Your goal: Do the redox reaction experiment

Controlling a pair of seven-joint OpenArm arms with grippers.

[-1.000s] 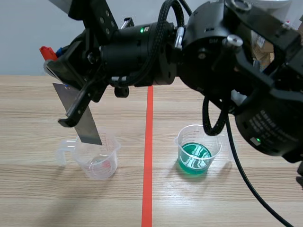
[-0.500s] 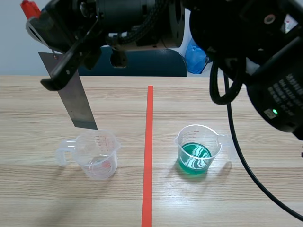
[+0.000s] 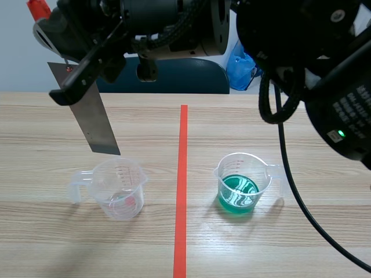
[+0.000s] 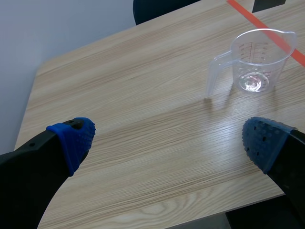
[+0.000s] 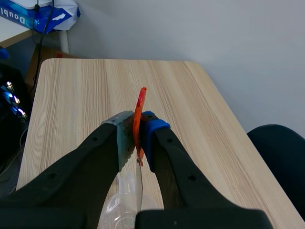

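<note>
With the right gripper [image 3: 62,87], pinching the orange-red clip that a grey metal strip [image 3: 93,124] hangs from, closing the fingers tight on the clip. In the right wrist view, showing the strip edge-on below the pads, with the orange-red clip [image 5: 139,119] sandwiched at the fingertips.

Reaching in with the right arm [image 3: 301,63] from the right side, raised high and crossing the far part of the table [image 3: 46,243], past the red tape line [image 3: 181,191]. Pointing the fingers nearly level toward the left side.

Hanging the strip tilted, upper end farther left, lower end nearer the tape line. Holding its lower edge just above the rim of the empty clear measuring cup [image 3: 119,188], apart from the rim as far as the scene view shows. Leaving that cup upright on the left of the tape line, handle pointing away from the line.

Leaving the second cup [image 3: 240,182], holding green liquid, upright on the right of the tape line, well apart from the strip.

Holding the left gripper [image 4: 167,138] spread wide above bare table, with nothing between the blue pads [image 4: 76,138]. Facing the empty cup ahead, off the side of the right finger.
</note>
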